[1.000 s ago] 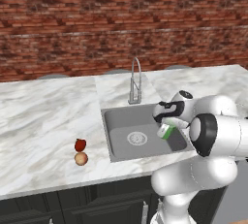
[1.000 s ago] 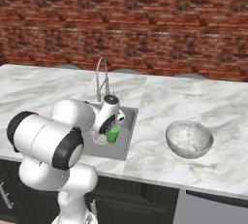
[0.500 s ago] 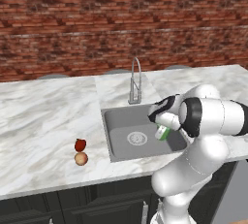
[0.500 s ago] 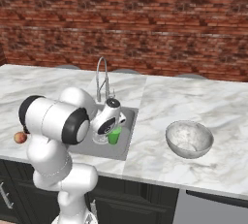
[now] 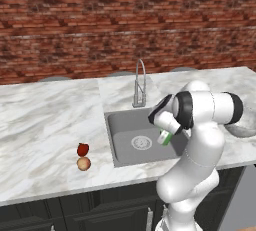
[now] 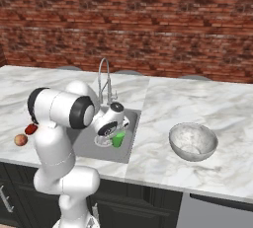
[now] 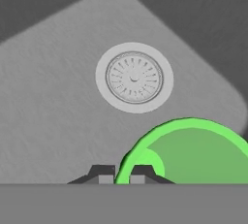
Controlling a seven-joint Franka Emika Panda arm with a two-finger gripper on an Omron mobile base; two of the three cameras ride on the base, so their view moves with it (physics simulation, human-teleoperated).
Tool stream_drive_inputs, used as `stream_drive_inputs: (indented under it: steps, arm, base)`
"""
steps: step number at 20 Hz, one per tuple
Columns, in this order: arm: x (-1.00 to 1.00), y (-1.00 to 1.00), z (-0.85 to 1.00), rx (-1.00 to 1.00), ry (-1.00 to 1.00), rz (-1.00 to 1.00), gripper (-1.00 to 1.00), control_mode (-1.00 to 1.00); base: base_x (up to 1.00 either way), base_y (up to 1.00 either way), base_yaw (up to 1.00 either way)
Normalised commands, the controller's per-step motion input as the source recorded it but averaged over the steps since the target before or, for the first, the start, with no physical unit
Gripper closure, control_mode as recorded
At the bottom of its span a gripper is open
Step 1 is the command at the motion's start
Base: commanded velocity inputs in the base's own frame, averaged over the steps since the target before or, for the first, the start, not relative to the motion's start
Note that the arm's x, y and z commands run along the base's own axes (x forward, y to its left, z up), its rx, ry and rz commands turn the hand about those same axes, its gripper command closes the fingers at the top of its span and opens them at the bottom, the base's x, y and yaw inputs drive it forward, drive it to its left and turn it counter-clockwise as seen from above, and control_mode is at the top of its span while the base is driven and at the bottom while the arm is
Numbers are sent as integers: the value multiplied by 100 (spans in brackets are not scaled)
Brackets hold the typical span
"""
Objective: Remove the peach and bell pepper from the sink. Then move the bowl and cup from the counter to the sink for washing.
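Note:
My gripper [image 5: 163, 134] is shut on the rim of the bright green cup [image 5: 165, 138] and holds it low inside the grey sink [image 5: 120, 131], over its right half. From the right base camera the cup [image 6: 118, 138] hangs tilted under the gripper [image 6: 113, 134]. The hand view has the cup's wall [image 7: 193, 155] pinched between the two fingertips [image 7: 102, 173], with the round drain [image 7: 134, 77] beyond. The dark red bell pepper [image 5: 83, 149] and the peach [image 5: 84, 163] lie side by side on the counter [image 5: 45, 125], left of the sink. The silvery bowl [image 6: 193, 141] sits on the counter to the sink's right.
The arched chrome faucet [image 5: 139, 82] rises behind the sink, close to my forearm. A brick wall [image 5: 100, 25] backs the counter. Dark cabinets [image 5: 75, 210] run below the front edge.
My arm has swung further over the sink and lowered, carrying the cup down toward the basin floor. The fruit and bowl have stayed put.

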Motion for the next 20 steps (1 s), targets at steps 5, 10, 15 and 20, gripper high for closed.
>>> stream_drive_inputs:
  steps: [5,10,15,20]
  arm:
    - [29,-3,-18,0,0,0,100,-100]
    - [27,-5,-19,0,0,0,100,-100]
    - [23,-10,-18,0,0,0,100,-100]
    - [26,-9,-17,0,0,0,100,-100]
  base:
    - [0,0,0]
    - [0,0,0]
    - [0,0,0]
    - [0,0,0]
